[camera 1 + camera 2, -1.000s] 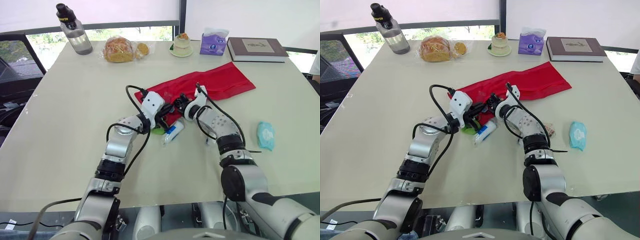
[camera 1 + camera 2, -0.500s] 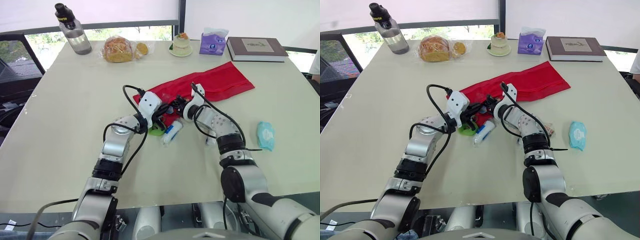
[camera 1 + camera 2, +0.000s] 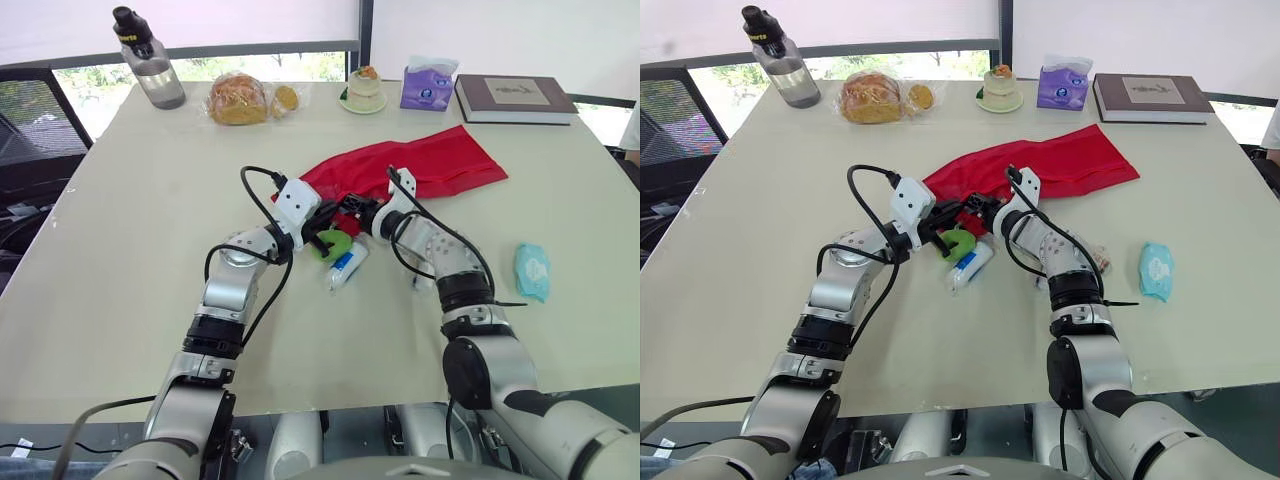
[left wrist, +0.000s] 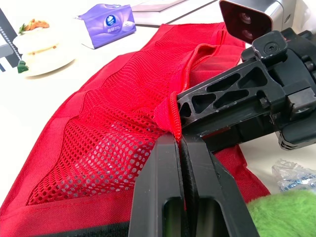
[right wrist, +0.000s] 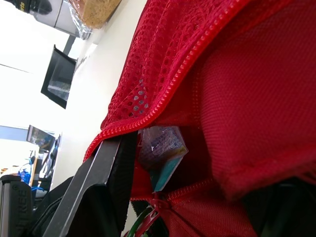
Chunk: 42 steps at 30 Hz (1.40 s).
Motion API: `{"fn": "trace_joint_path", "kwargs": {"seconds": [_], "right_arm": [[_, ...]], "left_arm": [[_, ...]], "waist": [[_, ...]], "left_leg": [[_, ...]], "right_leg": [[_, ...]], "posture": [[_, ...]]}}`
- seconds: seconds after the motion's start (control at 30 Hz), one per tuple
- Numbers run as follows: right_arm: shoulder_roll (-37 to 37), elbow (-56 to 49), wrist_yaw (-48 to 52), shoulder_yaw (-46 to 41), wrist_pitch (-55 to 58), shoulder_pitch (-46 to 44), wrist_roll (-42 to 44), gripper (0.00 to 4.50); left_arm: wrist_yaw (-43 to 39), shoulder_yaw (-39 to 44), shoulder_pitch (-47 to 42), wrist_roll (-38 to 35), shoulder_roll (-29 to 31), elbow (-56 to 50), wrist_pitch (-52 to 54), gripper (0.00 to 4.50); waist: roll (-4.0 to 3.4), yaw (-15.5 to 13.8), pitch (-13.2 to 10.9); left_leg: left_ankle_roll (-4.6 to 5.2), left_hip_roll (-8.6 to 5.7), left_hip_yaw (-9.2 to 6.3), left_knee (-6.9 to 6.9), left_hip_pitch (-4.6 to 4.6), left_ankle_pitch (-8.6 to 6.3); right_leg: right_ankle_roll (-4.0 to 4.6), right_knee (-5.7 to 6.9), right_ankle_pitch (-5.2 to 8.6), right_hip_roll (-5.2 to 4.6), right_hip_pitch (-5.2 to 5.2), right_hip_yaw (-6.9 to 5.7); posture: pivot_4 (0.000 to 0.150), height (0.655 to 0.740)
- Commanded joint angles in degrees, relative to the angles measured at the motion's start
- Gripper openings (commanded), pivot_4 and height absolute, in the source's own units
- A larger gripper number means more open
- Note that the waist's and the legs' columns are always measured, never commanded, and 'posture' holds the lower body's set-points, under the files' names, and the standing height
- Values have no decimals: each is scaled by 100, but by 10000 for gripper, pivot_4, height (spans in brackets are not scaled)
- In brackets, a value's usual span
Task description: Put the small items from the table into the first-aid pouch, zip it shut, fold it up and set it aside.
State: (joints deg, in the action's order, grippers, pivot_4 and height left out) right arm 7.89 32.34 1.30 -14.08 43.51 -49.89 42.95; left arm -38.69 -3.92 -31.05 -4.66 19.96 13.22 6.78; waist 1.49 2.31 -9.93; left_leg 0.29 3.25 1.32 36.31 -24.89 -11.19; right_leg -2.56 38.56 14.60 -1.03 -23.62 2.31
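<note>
Pouch [image 3: 430, 165] mouth faces near-left; left gripper [image 4: 178, 140] clamped on its zipper edge; right gripper [image 3: 366, 214] hold cannot tell; green ring [image 3: 334, 245], maybe bandage, just nearer.

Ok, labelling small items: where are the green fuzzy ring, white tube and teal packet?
green fuzzy ring [image 3: 338, 246]: left eye view, curved rim.
white tube [image 3: 347, 268]: left eye view, middle.
teal packet [image 3: 531, 270]: left eye view, centre.

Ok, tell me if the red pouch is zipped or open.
Open. The left gripper pinches the red pouch at its zipper edge; the mouth gapes, a packet inside.
</note>
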Motion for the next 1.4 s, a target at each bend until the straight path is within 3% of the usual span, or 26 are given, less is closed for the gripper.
{"fn": "trace_joint_path", "kwargs": {"seconds": [0.03, 0.2, 0.23, 0.27, 0.33, 0.6, 0.83, 1.1, 1.4], "right_arm": [[457, -375, 198, 132, 397, 152, 192, 29752], [423, -528, 131, 84, 441, 253, 159, 29752], [422, -561, 136, 82, 454, 274, 161, 24117], [422, -576, 138, 74, 467, 280, 161, 22508], [429, -624, 125, 69, 511, 296, 159, 14550], [299, -1107, 126, 167, 719, 488, 139, 14550], [-328, -2100, 751, 993, 916, 713, -353, 14550], [-685, -2711, 1321, 1246, 658, 892, -599, 14550], [-2007, -4834, 2701, 1844, -658, 2323, -1226, 14550]], "left_arm": [[103, 14, -173, 44, -7, 213, -27, 0], [84, 13, -232, 32, -15, 346, -102, 0], [80, 11, -245, 31, -19, 374, -114, 0], [72, 4, -261, 31, -21, 404, -129, 0], [57, -9, -287, 24, -21, 452, -153, 0], [-93, 16, -335, -68, 58, 578, -167, 0], [-584, 167, -486, -273, 380, 1000, -163, 0], [-849, 339, -815, -280, 682, 1705, -380, 0], [-1565, 320, -802, -133, 1603, 2277, -915, 0]], "waist": [[0, -2, 0], [0, 5, 0], [0, 9, 0], [0, 22, 0], [0, 18, 0], [0, 10, 0], [0, 21, 0], [0, 14, 0], [1, 19, -1]], "left_leg": [[0, 0, 0, 0, -1, 0], [0, 0, 1, 0, 0, 0], [0, 0, 1, 0, 0, 0], [0, 0, 1, 0, 1, 0], [0, 0, 0, 0, 0, 0], [0, 0, 1, 0, -2, 0], [0, 1, -1, -3, 0, 0], [0, 0, -1, -2, -2, 0], [-1, 0, 1, -5, -4, -1]], "right_leg": [[0, -1, 0, 0, 0, 0], [0, -2, 0, 0, 0, 0], [0, -1, 0, 0, 0, 0], [0, -1, 0, 0, 0, 1], [0, 0, 0, 2, -2, 0], [0, -2, 0, 1, -1, 0], [0, -1, 0, 3, -4, 1], [0, -3, 1, 3, -3, -2], [-1, -8, 1, 2, -5, -1]], "posture": [[1500, 7400], [1500, 7400], [1500, 7400], [1500, 7400], [1500, 7400], [1500, 7400], [1500, 7400], [1500, 7400], [1500, 7400]]}}
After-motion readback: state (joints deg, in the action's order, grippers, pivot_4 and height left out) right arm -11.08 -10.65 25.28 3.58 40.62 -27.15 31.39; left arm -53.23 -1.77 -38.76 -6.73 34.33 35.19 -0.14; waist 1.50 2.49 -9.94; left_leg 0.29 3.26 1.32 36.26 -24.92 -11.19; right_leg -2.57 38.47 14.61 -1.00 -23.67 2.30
